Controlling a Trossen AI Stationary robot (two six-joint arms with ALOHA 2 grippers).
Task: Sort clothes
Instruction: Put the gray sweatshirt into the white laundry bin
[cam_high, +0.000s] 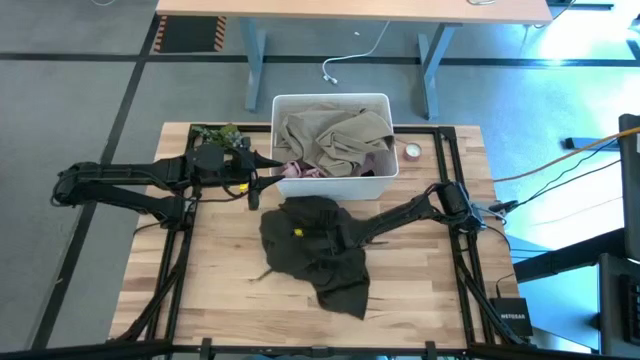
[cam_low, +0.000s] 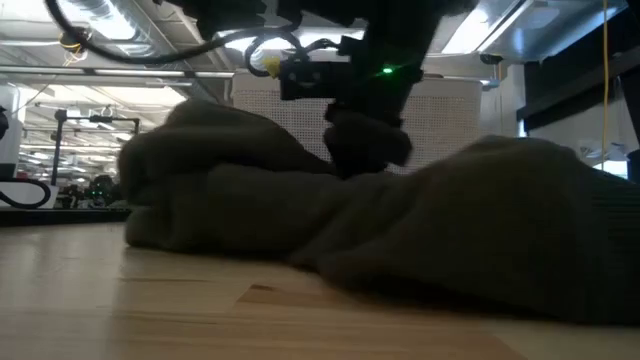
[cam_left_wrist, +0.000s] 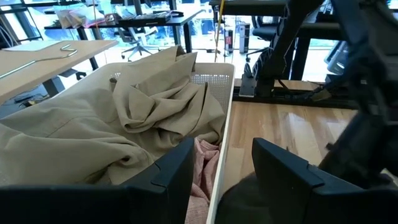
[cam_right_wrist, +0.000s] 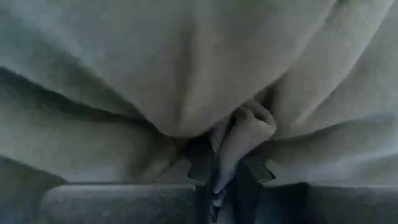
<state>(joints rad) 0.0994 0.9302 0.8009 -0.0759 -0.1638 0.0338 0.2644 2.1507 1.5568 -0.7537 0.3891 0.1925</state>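
Observation:
A dark olive green garment (cam_high: 318, 250) lies crumpled on the table's middle; it also fills the low view (cam_low: 400, 220). My right gripper (cam_high: 330, 238) is down on it and shut on a fold (cam_right_wrist: 239, 134). A khaki-tan garment (cam_high: 335, 138) lies in the white bin (cam_high: 332, 100) at the far middle, over a pale pink one (cam_high: 298, 171). My left gripper (cam_left_wrist: 222, 168) is open and empty, just left of the bin's near left corner. No black garment shows. My right gripper pinches a small raised fold of the olive garment (cam_right_wrist: 245, 124) between its two fingers (cam_right_wrist: 199, 165), near the garment's middle. It comes in slanting down from the table's right. The rest of the garment lies slack on the table.
A small green leafy plant (cam_high: 215, 133) stands left of the bin, behind my left arm. A roll of tape (cam_high: 412, 152) lies right of the bin. Bare wood shows along the table's near left (cam_high: 200, 290) and right (cam_high: 430, 280).

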